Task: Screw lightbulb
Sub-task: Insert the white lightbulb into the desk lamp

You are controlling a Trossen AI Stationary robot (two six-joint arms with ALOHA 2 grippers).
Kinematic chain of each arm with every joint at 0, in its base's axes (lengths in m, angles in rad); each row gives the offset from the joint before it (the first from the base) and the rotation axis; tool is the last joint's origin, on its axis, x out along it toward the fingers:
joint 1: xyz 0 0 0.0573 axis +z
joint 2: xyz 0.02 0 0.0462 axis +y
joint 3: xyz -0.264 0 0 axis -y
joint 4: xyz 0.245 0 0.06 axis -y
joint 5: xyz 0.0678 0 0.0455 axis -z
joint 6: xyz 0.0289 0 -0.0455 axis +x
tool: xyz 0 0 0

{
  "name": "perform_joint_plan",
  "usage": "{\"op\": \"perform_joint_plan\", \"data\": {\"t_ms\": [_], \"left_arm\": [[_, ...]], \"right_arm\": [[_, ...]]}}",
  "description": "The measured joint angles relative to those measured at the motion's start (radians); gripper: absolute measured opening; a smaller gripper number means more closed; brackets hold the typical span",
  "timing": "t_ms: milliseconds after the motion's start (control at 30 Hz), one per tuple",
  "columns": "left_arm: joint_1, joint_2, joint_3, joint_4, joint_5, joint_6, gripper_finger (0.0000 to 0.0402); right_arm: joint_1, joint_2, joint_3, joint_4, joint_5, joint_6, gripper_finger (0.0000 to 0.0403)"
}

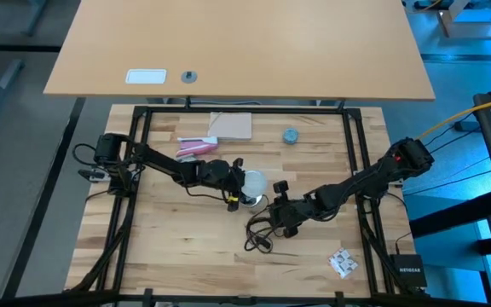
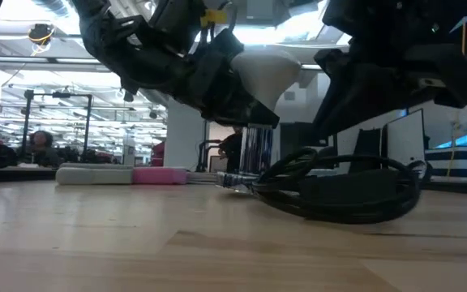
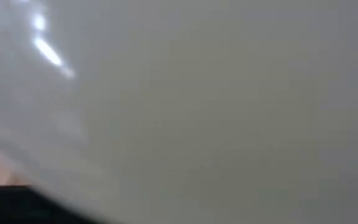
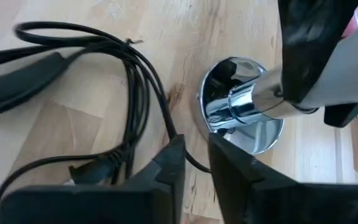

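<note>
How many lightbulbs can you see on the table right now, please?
1. The lightbulb is at mid-table, held by the left gripper with its base at the silvery socket. The right gripper rests open just beside that socket. None other shows.

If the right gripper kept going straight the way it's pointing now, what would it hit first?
Most likely the silvery socket: in the right wrist view it sits straight ahead of the right gripper, whose fingers stand slightly apart. The lightbulb held by the left gripper lies just beyond. Depth is uncertain.

The word "NETGEAR" stands on a small black box (image 1: pixel 410 271) at the table's corner.
</note>
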Motion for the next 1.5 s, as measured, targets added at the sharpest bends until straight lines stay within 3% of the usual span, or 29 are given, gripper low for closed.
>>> {"op": "perform_joint_plan", "data": {"t_ms": [267, 567, 933, 1067, 1233, 1500], "left_arm": [[0.003, 0.000, 0.000, -0.012, -0.014, -0.046, 0.0162], [0.001, 0.000, 0.000, -0.004, -0.013, -0.122, 0.0152], [-0.011, -0.001, 0.001, -0.013, -0.012, -0.083, 0.0156], [-0.022, -0.002, 0.001, -0.029, -0.012, -0.079, 0.0156], [-0.039, -0.002, 0.002, -0.036, -0.003, -0.043, 0.0156], [-0.074, -0.003, 0.002, -0.047, 0.014, -0.033, 0.0156]], "right_arm": [[0.000, 0.012, 0.000, 0.010, 0.062, -0.002, 0.0122], [-0.006, 0.128, 0.001, 0.153, 0.006, -0.070, 0.0113], [-0.009, 0.227, 0.002, 0.164, 0.027, -0.084, 0.0110], [-0.023, 0.250, 0.004, 0.159, 0.035, -0.079, 0.0090], [-0.043, 0.253, 0.002, 0.137, 0.035, -0.081, 0.0017], [-0.057, 0.251, 0.004, 0.083, 0.057, -0.083, 0.0013]]}}
